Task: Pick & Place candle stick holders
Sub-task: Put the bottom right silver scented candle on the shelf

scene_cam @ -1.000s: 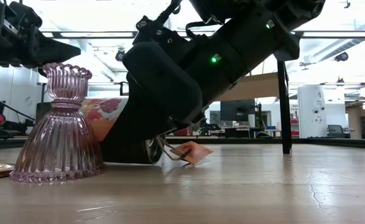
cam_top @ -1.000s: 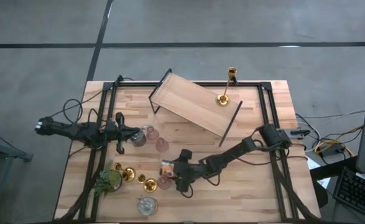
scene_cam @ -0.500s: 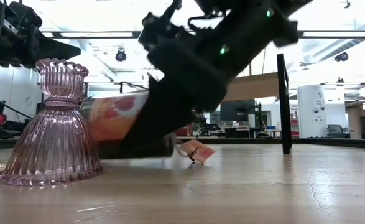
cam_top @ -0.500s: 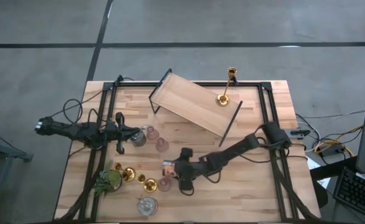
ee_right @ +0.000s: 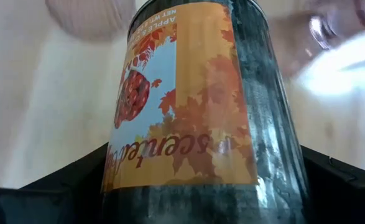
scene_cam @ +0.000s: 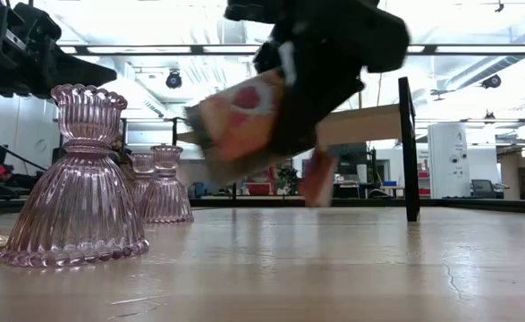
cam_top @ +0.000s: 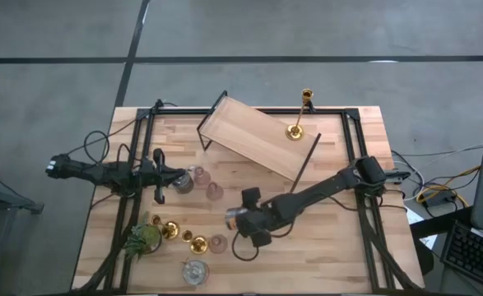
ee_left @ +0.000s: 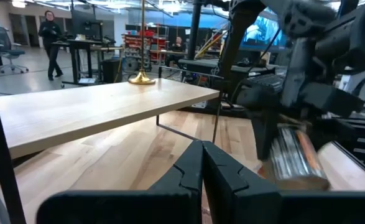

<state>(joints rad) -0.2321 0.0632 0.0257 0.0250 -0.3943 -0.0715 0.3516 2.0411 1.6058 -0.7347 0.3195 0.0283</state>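
While clasped in the right pincer, a labelled candle jar above bare tabletop beside pink cups, left pincer clenched.

Wooden shelf, leafy plant, labelled candle jar

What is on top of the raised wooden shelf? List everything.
One gold candlestick stands upright near one end of the wooden shelf; the rest of its top is bare. The high view cannot show the tabletop beneath the board.
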